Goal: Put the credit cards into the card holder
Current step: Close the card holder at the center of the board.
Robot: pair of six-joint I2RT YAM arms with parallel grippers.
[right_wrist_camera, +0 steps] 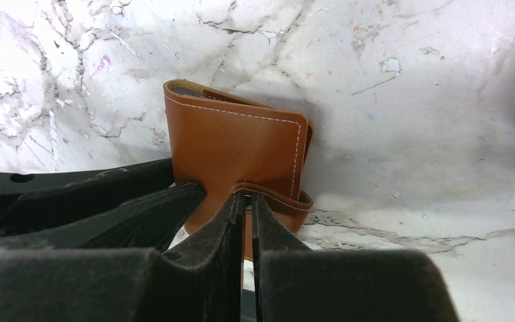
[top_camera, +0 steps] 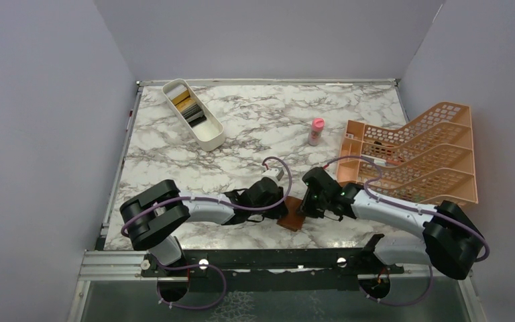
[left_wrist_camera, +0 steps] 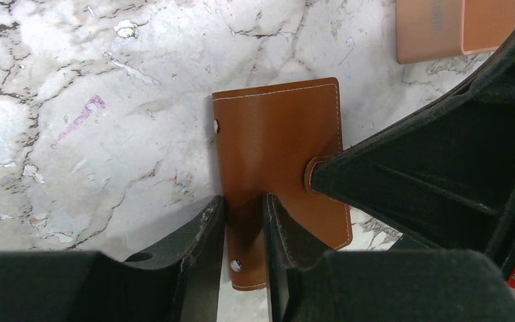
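The card holder, a brown folded wallet, lies on the marble near the front edge. My left gripper is shut on its near edge; in the left wrist view the wallet runs between the two fingers. My right gripper is shut on the wallet's closing flap; in the right wrist view the fingertips pinch the flap of the wallet. The credit cards, yellow-gold and dark, stand in the white tray at the back left, far from both grippers.
An orange lattice rack stands at the right, close behind the right arm; its corner shows in the left wrist view. A small pink-capped bottle stands left of the rack. Grey walls close in the table on three sides.
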